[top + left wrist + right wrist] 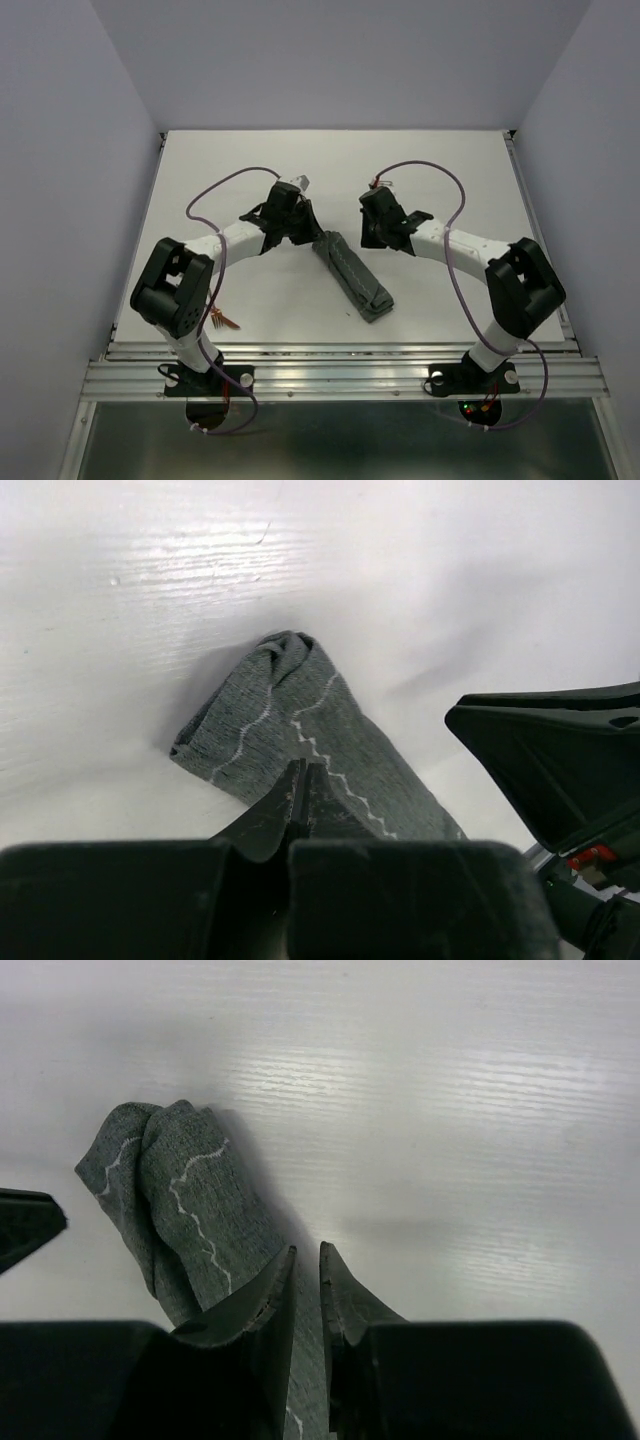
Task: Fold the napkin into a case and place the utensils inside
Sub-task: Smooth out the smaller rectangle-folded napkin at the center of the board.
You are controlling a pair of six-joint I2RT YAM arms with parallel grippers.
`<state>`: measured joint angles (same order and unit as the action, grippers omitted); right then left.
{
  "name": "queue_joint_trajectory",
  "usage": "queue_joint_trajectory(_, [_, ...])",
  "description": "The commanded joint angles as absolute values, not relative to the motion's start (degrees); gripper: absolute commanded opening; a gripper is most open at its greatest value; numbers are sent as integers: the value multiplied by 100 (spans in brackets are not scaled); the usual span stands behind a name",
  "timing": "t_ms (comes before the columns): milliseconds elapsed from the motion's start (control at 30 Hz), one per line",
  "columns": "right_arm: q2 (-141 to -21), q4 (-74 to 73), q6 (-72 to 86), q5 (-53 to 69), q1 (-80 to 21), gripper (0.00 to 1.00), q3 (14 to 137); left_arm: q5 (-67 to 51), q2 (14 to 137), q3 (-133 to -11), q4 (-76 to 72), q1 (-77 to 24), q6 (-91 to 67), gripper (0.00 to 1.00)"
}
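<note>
Top view, surface: the white surface [250,290] carries both arms at its near edge, with grey walls on three sides.
Top view, case: the case [355,275] is a narrow grey-green strip lying flat near the middle. It runs diagonally from its far-left end to its near-right end.
Top view, left tool: the left tool [312,232] reaches in from the left, with its tip at the far end of the case.
Top view, right tool: the right tool [375,238] sits just right of that same end, apart from the left tool.
Top view, cables: purple cables [215,190] loop above each arm.
Left wrist, case: the case [290,715] shows a bunched, rounded end pointing away, with white zigzag stitching along it.
Left wrist, left tool: the left tool [303,780] is closed, its fingers meeting with no gap and their tips above the cloth. No fold is pinched between them.
Left wrist, right tool: the right tool [520,745] shows as a black wedge at the right, just beside the case.
Right wrist, case: the case [190,1180] lies left of centre and passes under the fingers.
Right wrist, right tool: the right tool [307,1265] has its fingers a narrow gap apart, gripping nothing, above the cloth's right edge.
Right wrist, left tool: the left tool [25,1222] is a black tip at the left border.
Right wrist, surface: bare surface [450,1110] fills the right side.
</note>
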<state>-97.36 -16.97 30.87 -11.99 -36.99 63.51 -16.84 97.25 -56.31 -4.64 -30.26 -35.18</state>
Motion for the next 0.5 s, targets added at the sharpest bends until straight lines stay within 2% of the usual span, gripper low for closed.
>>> queue_joint_trajectory(0, [-9037,-2293,3146,-1810,-3753,21,6118,-1494,8984,-5714,-352,-3023,-3366,0])
queue_joint_trajectory(133, [-8518,-2609,3234,-1854,-4033,20,5757,-1512,8675,-5371,-430,-3023,-3524,0])
queue_joint_trajectory(267, [-8367,-3171,3340,-2511,-5008,23,5704,-1617,8490,-4888,-650,-3093,-3770,0])
queue_joint_trajectory(467, [-8350,-3551,3024,-2786,-5563,33,5695,-1714,8683,-4500,-1160,-3576,-4139,0])
